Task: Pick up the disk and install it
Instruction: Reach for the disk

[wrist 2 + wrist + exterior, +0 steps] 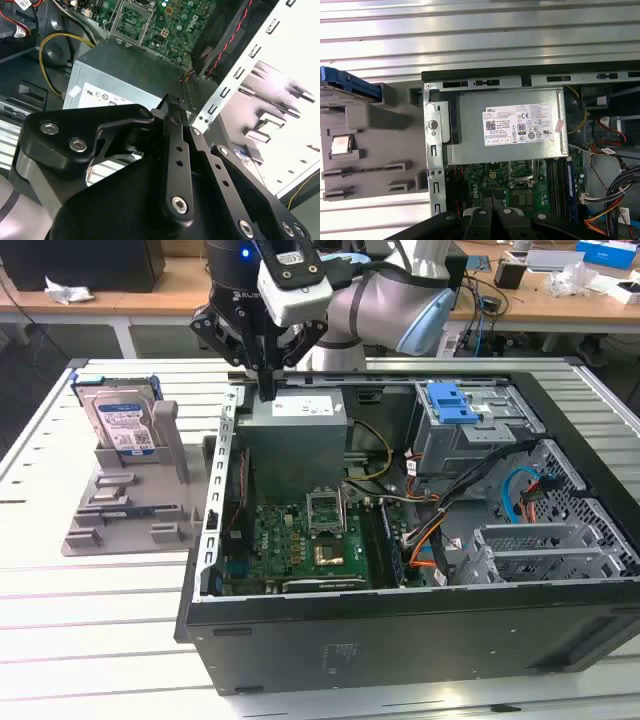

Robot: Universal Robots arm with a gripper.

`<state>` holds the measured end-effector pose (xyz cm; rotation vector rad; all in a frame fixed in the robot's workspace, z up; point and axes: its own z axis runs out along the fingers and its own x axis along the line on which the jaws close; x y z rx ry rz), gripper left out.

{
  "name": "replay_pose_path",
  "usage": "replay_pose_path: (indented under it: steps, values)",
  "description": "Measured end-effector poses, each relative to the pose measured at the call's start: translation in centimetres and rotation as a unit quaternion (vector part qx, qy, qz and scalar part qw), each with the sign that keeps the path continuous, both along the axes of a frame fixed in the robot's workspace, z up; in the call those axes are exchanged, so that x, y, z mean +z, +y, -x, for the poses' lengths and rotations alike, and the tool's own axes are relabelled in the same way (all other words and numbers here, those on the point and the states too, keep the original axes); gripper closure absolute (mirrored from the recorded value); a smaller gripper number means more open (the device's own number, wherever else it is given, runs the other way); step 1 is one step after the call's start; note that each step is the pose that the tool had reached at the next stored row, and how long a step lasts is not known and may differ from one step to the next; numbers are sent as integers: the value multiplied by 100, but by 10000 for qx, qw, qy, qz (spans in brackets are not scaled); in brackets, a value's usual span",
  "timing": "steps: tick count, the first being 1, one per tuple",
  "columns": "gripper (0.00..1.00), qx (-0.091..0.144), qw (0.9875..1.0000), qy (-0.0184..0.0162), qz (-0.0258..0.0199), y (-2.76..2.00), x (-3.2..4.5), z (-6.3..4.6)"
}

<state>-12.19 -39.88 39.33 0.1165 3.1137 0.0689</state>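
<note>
One disk (120,418), propped in one grey holder (130,510). One open computer case (400,640), with one power supply (298,430), one motherboard (300,540), one blue latch (452,402) atop one grey drive cage (480,440). One robot arm (390,300). One table (90,640).

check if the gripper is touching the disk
Apart. The exterior view shows the gap plainly: the disk stands in the grey holder outside the computer case, while the gripper hangs over the power supply.
</note>
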Motion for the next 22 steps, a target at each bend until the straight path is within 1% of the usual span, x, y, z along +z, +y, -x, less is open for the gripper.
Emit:
replay_pose_path:
  steps: [1, 3, 10, 12, 15, 16, 17, 22]
  values:
    - [89, -1, 10000, 0, 0, 0, 0, 26]
    - [89, 0, 10000, 0, 0, 0, 0, 179]
    - [89, 0, 10000, 0, 0, 0, 0, 340]
    - [89, -1, 10000, 0, 0, 0, 0, 402]
    - [89, 0, 10000, 0, 0, 0, 0, 455]
    - [89, 0, 10000, 0, 0, 0, -1, 496]
    - [89, -1, 10000, 0, 0, 0, -1, 564]
    - [89, 0, 10000, 0, 0, 0, -3, 665]
